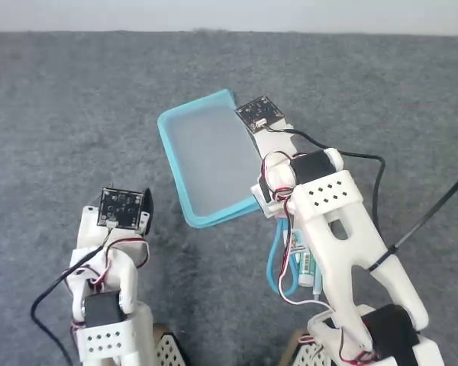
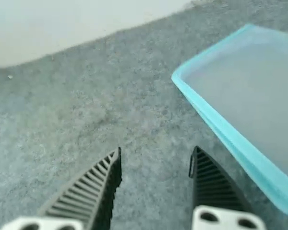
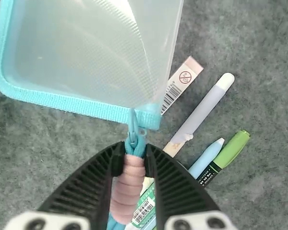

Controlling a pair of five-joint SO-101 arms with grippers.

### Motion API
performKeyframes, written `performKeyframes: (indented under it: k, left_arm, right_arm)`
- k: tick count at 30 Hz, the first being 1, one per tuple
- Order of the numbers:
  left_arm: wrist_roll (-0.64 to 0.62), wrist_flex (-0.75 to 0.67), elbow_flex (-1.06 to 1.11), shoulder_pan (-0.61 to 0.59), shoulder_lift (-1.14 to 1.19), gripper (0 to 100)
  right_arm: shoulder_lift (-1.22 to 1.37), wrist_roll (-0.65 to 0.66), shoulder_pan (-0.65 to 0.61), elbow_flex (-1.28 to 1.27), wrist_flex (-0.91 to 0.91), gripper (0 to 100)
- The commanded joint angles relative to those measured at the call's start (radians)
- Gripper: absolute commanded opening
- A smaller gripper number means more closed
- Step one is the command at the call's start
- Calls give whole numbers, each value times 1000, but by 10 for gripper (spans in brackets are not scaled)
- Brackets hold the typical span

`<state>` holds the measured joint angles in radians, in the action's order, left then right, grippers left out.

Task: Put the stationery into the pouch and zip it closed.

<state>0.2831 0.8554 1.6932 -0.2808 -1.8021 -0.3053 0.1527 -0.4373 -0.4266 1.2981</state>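
Barely begun, I'd say: the pens (image 3: 201, 112) lie on the table (image 1: 61, 114) outside the pouch (image 1: 210, 160), the right pincer (image 3: 133, 151) clamps its zip pull (image 3: 127, 184), and the left pincer (image 2: 156, 160) gapes empty.

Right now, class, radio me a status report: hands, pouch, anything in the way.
Left hand open, beside pouch. Right hand shut on zip pull. Pens lie outside, on carpet by right hand.

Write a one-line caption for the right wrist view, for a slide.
The right hand grips the zipper pull of the translucent pouch, with pens lying beside it on grey carpet.
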Motion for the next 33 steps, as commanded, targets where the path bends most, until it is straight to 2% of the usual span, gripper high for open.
performKeyframes:
  k: [1, 9, 14, 18, 28, 33]
  left_arm:
    - [-20, 21, -15, 2, -17, 218]
    - [-18, 72, -24, 0, -15, 218]
    - [-32, 192, -153, 9, -14, 218]
    - [-91, 252, -239, 9, -12, 218]
    - [-92, 264, -334, 32, -5, 218]
    - [-147, 265, -515, 83, 232, 218]
  right_arm:
    - [-64, 12, -1, 5, -2, 9]
    - [-65, 12, -2, 5, -1, 8]
    - [-74, 14, 7, 18, 31, 8]
    - [-74, 83, 54, 124, 124, 8]
    - [-65, 147, 85, 405, 292, 8]
    - [-74, 157, 81, 503, 361, 8]
